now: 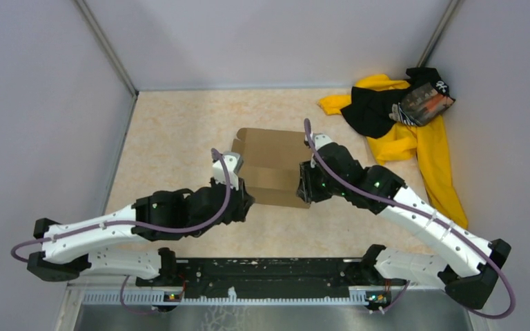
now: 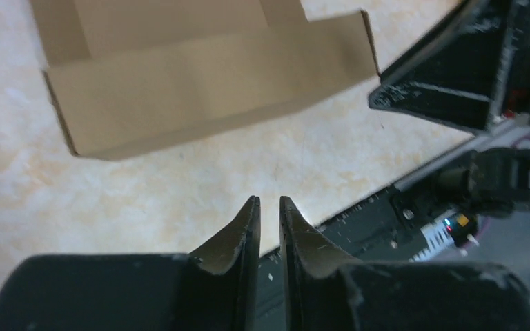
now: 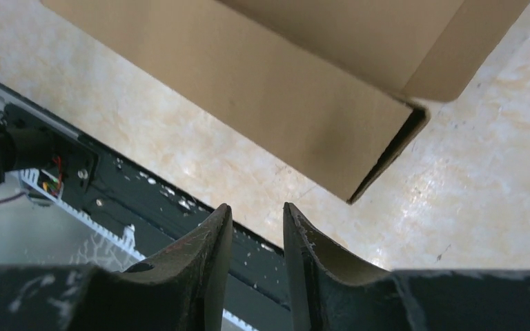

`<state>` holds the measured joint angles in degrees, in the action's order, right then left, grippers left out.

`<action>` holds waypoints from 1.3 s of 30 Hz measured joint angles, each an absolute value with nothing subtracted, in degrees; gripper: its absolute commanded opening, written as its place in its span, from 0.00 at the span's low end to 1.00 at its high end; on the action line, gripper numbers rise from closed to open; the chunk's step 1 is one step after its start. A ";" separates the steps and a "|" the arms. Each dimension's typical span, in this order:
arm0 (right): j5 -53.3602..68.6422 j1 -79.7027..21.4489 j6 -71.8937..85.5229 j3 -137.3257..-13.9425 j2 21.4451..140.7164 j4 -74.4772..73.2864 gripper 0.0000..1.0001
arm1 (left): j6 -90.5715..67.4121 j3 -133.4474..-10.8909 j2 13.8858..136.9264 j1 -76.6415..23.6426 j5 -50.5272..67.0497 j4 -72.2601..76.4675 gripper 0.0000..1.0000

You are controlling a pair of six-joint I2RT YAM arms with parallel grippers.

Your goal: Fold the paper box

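Grey walls [image 1: 41, 103]; beige marbled tabletop [image 1: 172, 131]; black rail [image 1: 269, 276] along near edge

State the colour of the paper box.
The paper box is plain brown, unprinted; the right wrist view shows it best.

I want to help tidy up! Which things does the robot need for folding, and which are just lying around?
For the job: the paper box, the left gripper, the right gripper.
Just lying about: the yellow-and-black cloth pile in the far right corner.

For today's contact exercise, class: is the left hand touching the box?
Apart. The left wrist view shows bare table between the left hand and the box.
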<state>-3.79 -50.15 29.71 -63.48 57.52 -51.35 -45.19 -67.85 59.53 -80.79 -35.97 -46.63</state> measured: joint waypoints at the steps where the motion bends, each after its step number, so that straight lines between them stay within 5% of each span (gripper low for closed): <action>1: -4.56 -50.13 29.52 -64.75 58.11 -51.37 0.35 | -43.11 -68.38 59.64 -79.50 -36.56 -45.95 0.22; 12: -8.54 -44.62 27.81 -69.91 66.11 -44.77 0.40 | -20.69 -66.54 66.76 -55.07 -29.58 -29.74 0.18; 39: -12.60 -45.78 29.21 -62.22 64.66 -40.60 0.41 | -19.25 -52.21 66.41 -52.47 -21.39 -16.75 0.13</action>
<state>-12.60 -45.78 29.21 -62.22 64.66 -40.60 -19.25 -52.21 66.41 -52.47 -21.39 -16.75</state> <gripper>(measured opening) 0.404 0.136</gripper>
